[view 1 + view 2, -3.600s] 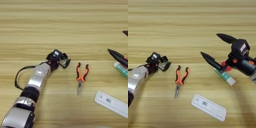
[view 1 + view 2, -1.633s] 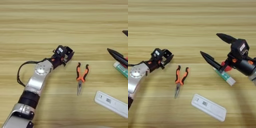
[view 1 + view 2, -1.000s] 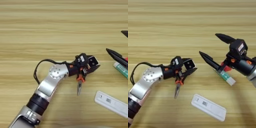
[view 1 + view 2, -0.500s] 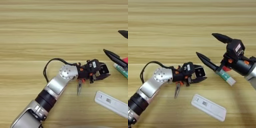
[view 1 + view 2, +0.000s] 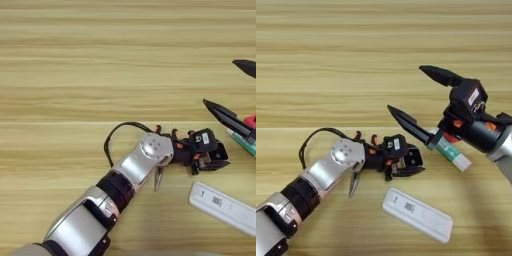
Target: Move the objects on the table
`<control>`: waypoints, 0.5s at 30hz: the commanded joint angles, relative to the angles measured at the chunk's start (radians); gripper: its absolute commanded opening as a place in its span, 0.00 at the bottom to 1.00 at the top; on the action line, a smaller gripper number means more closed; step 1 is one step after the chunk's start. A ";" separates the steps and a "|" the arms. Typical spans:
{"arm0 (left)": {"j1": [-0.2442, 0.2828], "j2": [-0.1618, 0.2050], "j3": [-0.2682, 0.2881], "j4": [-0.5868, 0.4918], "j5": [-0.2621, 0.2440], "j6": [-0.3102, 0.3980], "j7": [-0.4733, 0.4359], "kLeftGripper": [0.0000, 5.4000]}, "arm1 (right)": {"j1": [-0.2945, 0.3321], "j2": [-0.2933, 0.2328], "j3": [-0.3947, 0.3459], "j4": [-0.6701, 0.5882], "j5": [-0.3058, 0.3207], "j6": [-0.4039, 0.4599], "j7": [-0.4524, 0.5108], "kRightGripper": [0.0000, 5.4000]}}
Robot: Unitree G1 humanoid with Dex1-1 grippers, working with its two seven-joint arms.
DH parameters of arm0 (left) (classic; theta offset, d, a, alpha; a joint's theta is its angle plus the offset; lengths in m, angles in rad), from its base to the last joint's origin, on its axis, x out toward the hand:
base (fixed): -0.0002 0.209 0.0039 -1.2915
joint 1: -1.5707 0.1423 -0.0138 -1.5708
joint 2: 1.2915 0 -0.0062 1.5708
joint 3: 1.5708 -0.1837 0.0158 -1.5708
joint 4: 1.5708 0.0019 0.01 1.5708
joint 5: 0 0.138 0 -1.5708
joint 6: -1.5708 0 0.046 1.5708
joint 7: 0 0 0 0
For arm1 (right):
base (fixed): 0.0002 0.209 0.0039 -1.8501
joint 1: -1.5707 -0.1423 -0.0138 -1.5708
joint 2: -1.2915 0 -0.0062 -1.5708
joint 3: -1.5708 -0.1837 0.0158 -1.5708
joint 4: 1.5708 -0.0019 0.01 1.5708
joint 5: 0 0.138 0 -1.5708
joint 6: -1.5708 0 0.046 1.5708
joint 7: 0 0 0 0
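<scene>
I have the left hand [image 5: 408,162] stretched far across the desk [image 5: 100,60], low over the wood, just past the orange-and-black pliers [image 5: 354,184]; my forearm lies across their handles, so only the steel tip pokes out below the wrist. Its fingers are slightly apart and grip nothing that I can see. The long white bar with its barcode label [image 5: 417,214] lies flat just below and to the right of that hand, not touching it. My right hand [image 5: 418,97] hovers to the right with its two black fingers [image 5: 408,125] spread wide, empty. Beneath it a green-and-white stick-like item [image 5: 452,154] lies on the desk, but I cannot tell what it is.
</scene>
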 commanded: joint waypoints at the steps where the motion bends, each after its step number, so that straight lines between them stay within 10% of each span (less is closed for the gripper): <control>1: -0.060 -0.036 0.017 0.105 0.031 -0.044 0.016 0.45 | 0.000 -0.002 0.000 -0.018 0.006 0.005 -0.005 1.00; 15: -0.121 -0.069 0.057 0.286 0.072 -0.129 0.055 0.45 | 0.007 -0.006 -0.003 -0.018 0.010 0.004 -0.007 1.00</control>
